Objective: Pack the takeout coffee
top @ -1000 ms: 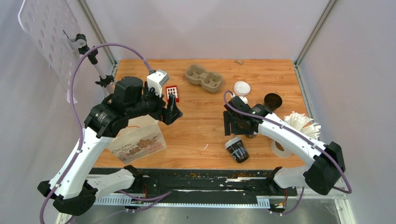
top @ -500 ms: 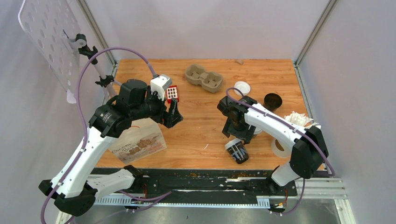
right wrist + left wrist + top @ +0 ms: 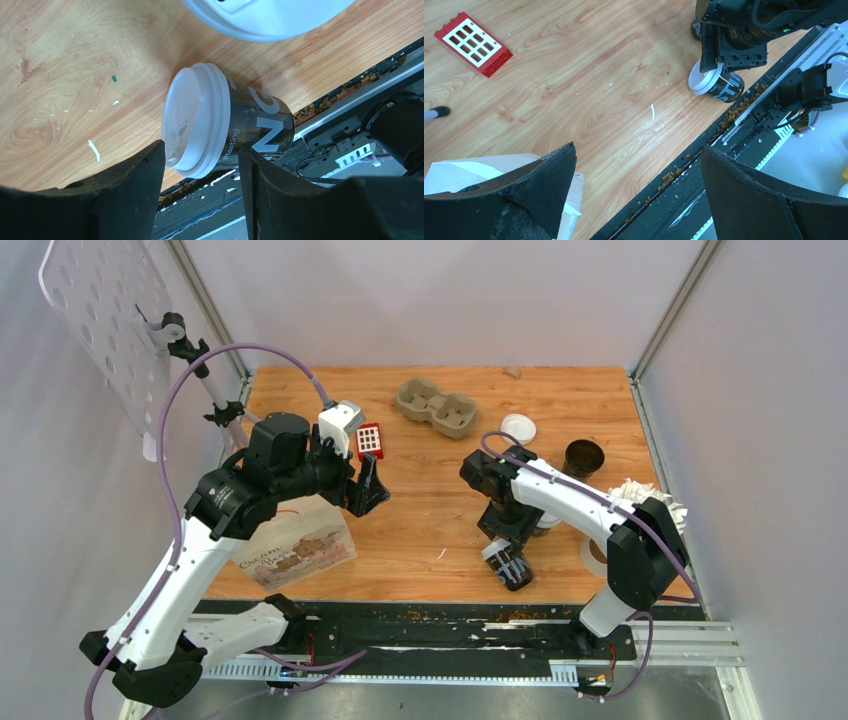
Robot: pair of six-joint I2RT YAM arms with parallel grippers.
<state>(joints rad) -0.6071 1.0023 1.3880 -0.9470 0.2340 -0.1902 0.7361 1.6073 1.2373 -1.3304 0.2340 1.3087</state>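
Observation:
A takeout coffee cup (image 3: 512, 568) with dark sides and a white lid lies on its side near the table's front edge. It also shows in the right wrist view (image 3: 225, 127) and in the left wrist view (image 3: 717, 86). My right gripper (image 3: 505, 545) hangs just above it, open, one finger (image 3: 125, 195) on each side of the lid end and not touching it. A lidless dark cup (image 3: 584, 455) stands at the right, with a loose white lid (image 3: 518, 427) to the left of it. My left gripper (image 3: 366, 490) is open and empty, above the table by a paper bag (image 3: 296, 540).
A grey-brown pulp cup tray (image 3: 436, 406) lies at the back centre. A red block (image 3: 369, 440) lies left of it. A holder of white sticks (image 3: 648, 502) and a white ring (image 3: 597, 556) sit at the right. Another white round lid (image 3: 265, 17) is close behind the lying cup.
My right gripper has swung toward the front edge and come down over the lying cup. My left arm has barely moved.

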